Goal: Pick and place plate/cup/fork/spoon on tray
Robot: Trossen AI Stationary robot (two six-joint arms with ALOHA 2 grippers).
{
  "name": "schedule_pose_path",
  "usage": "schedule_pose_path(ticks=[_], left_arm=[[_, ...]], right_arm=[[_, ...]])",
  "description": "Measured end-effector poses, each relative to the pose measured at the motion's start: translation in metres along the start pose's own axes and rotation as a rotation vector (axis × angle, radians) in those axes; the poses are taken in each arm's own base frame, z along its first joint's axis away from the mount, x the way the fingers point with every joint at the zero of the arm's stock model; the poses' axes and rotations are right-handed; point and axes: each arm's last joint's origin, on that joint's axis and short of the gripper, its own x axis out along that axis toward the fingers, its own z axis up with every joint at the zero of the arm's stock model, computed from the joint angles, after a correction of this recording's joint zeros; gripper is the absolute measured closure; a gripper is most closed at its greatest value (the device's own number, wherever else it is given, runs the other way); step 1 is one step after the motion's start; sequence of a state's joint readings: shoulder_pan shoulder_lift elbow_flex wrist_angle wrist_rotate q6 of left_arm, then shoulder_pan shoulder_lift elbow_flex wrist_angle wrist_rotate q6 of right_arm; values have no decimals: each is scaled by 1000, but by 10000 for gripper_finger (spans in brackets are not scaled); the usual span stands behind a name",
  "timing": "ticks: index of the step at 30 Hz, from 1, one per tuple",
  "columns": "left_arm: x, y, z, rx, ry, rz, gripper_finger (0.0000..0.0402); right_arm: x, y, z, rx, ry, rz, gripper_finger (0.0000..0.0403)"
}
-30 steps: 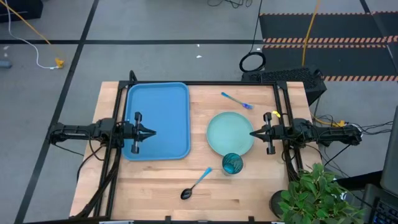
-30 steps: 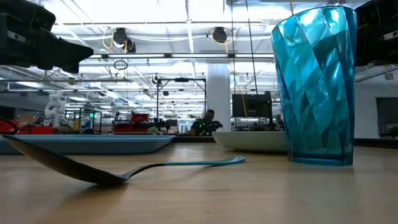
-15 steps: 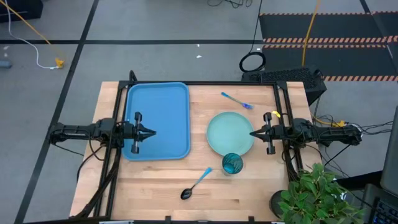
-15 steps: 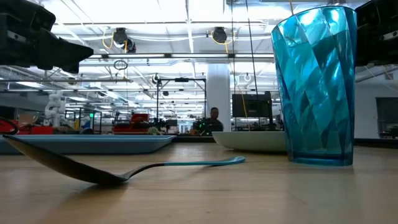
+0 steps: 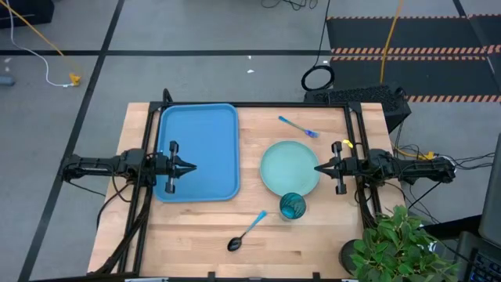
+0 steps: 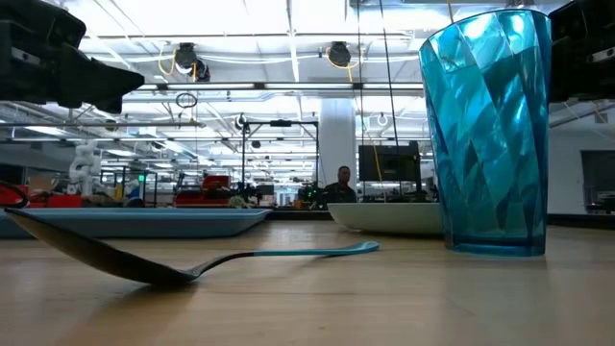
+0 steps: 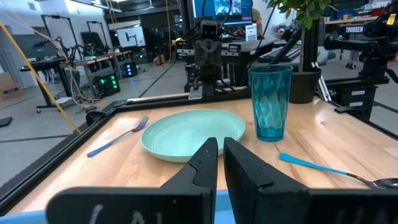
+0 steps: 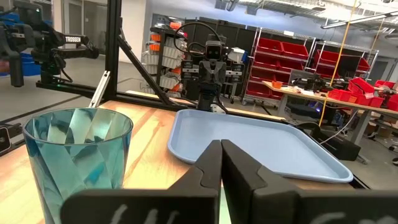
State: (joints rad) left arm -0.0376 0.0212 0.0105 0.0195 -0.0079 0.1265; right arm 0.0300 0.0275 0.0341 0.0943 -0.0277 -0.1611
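Note:
The blue tray [image 5: 198, 125] lies on the table's left half. The mint plate [image 5: 290, 167] rests flat right of centre, and the teal cup [image 5: 292, 207] stands upright just in front of it. The fork [image 5: 297, 126] lies behind the plate. The spoon [image 5: 246, 232] lies near the front edge with its black bowl to the left. My left gripper [image 5: 192, 166] is shut and level above the tray's middle. My right gripper [image 5: 317, 167] is shut and level above the plate's right rim. Neither holds anything.
Black frame rails [image 5: 258, 104] run along the table's far, left and right sides. A potted plant [image 5: 399, 243] stands at the near right corner. Bare wood [image 5: 188, 235] lies in front of the tray. A person [image 6: 343, 183] shows far off in the room.

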Motion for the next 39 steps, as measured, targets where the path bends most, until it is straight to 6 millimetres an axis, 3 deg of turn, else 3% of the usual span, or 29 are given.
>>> schedule_pose_path(ticks=[30,34,37,39], left_arm=[[0,0,0,0,0,0,371],[0,0,0,0,0,0,371],[0,0,0,0,0,0,371],[0,0,0,0,0,0,371]], right_arm=[[0,0,2,7,-16,-2,403],[-1,-3,12,81,-120,-41,403],[-1,-3,14,97,-100,-39,403],[-3,-6,34,115,-146,-43,403]])
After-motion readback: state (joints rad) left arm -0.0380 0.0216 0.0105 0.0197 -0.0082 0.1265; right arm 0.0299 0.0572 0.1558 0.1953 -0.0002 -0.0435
